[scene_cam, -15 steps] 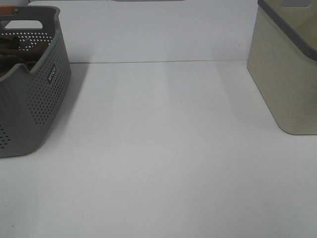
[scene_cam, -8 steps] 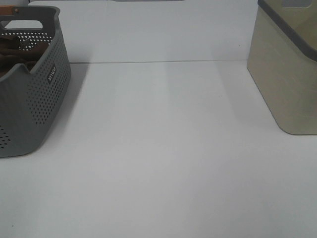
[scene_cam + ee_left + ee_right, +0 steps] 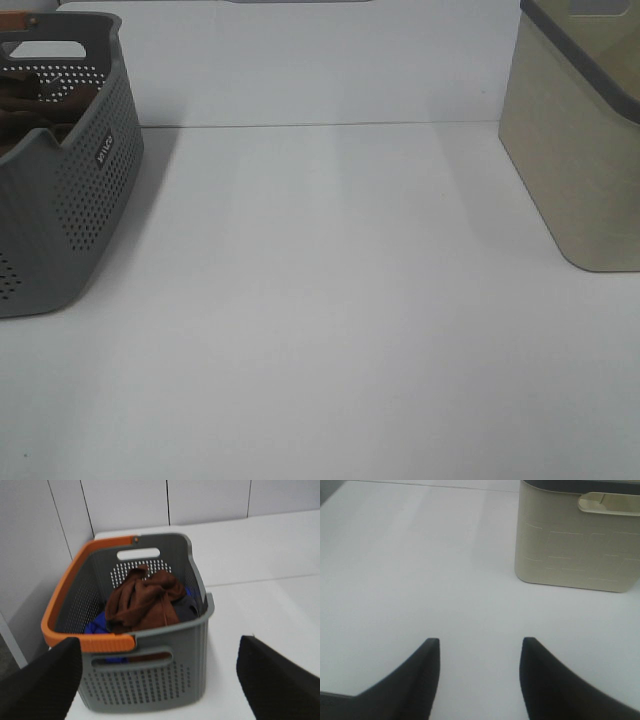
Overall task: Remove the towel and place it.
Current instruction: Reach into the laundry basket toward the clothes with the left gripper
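The dark brown towel (image 3: 145,600) lies crumpled inside the grey perforated basket (image 3: 150,680), on top of a blue cloth (image 3: 97,626). In the high view only a sliver of the towel (image 3: 18,100) shows over the rim of the basket (image 3: 70,200) at the far left. My left gripper (image 3: 157,642) hovers in front of the basket, short of it, with its jaws wide open and empty. My right gripper (image 3: 480,642) is open above the bare white table, with nothing between its fingers. Neither gripper appears in the high view.
The basket has an orange rim handle (image 3: 60,600) along one side. A beige bin (image 3: 580,140) with a dark rim stands at the table's far right, and the right wrist view shows this bin (image 3: 575,545) ahead of the right gripper. White table (image 3: 330,300) between them; wall behind.
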